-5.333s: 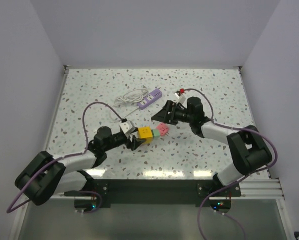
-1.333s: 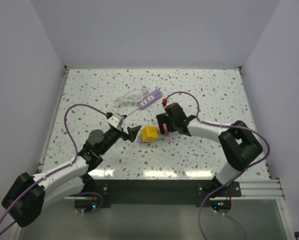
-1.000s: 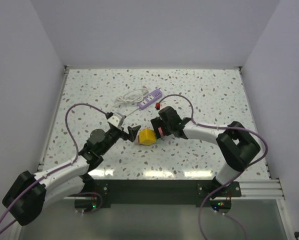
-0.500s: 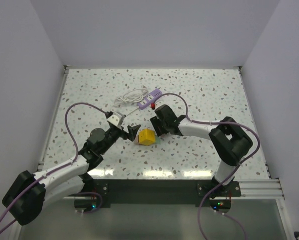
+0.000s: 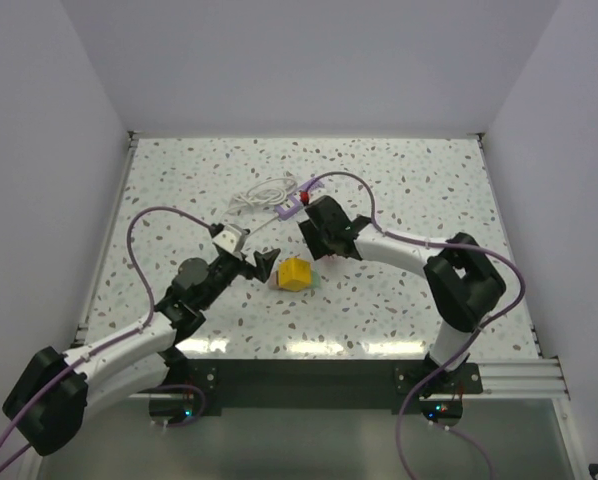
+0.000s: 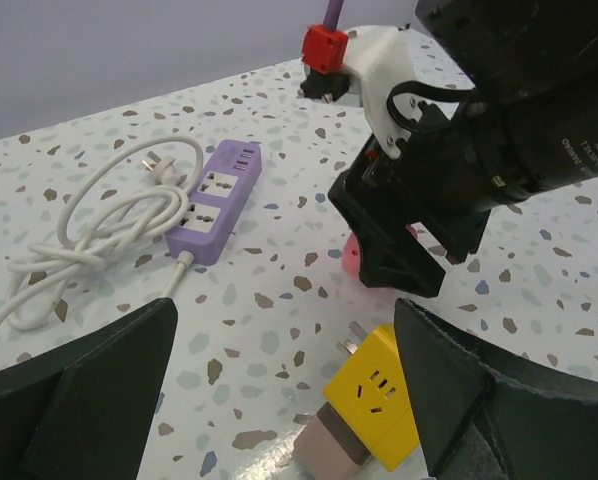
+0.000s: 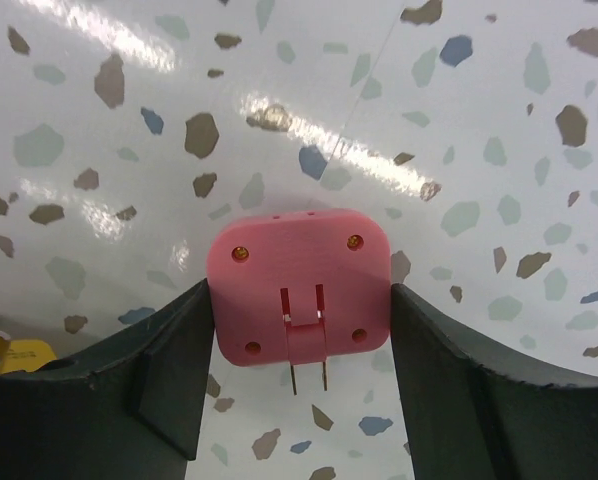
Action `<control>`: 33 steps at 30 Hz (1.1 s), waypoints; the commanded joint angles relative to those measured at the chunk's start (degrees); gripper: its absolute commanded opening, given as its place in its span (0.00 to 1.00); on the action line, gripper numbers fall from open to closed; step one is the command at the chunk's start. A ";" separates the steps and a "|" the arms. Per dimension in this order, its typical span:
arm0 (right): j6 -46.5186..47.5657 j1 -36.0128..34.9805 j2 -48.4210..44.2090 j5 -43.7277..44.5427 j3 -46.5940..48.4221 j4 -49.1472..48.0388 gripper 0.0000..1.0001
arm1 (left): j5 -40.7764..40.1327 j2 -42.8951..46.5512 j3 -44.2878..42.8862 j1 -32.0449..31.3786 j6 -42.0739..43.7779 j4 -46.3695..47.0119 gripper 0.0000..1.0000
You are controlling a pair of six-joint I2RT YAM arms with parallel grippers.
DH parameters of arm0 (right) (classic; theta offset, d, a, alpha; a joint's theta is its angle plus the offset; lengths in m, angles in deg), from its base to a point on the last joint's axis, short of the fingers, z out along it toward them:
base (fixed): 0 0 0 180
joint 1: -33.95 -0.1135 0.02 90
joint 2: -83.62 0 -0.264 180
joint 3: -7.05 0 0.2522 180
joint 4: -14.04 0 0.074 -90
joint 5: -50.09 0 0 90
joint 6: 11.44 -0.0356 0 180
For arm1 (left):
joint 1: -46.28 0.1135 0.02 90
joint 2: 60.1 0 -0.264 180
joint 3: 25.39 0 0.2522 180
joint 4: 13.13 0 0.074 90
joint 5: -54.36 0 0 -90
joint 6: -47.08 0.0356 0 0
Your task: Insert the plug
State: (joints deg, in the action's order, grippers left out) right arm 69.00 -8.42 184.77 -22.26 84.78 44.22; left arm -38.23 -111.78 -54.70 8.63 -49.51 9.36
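My right gripper (image 7: pixel 299 292) is shut on a pink plug (image 7: pixel 299 285), pinched on both sides with its two metal prongs showing. It hangs a little above the table, near the purple power strip (image 6: pixel 216 190). In the top view the right gripper (image 5: pixel 331 250) hides the plug. In the left wrist view a bit of the pink plug (image 6: pixel 351 258) shows under that gripper (image 6: pixel 399 250). My left gripper (image 6: pixel 284 320) is open, and a yellow cube adapter (image 6: pixel 384 405) lies on the table below it. In the top view the left gripper (image 5: pixel 267 266) sits just left of the yellow adapter (image 5: pixel 295 273).
The power strip (image 5: pixel 291 208) lies at the back middle with its coiled white cable (image 5: pixel 259 193) to the left, also in the left wrist view (image 6: pixel 79 240). A mauve block (image 6: pixel 329 450) is joined to the yellow adapter. A small green piece (image 5: pixel 315 283) lies beside it.
My right gripper has come down and closed on the pink plug. The left gripper has let go of the adapter and stays open.
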 commanded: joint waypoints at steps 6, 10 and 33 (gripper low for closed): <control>-5.28 0.01 -7.35 2.56 8.10 1.68 0.00 | -2.68 -2.19 -2.90 -1.90 2.81 3.48 0.92; -9.23 0.01 -12.71 1.78 7.32 -1.55 0.00 | -3.30 -4.65 -3.96 -4.53 2.20 5.49 0.92; -25.24 -3.86 -26.87 -9.83 -4.64 -17.57 0.00 | -12.53 -22.58 -12.66 -12.01 -6.06 28.25 0.93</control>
State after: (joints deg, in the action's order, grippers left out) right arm 45.59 -11.39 160.05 -31.01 79.86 31.09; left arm -48.30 -132.46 -64.12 -3.26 -54.36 31.07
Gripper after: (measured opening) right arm 0.666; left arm 0.924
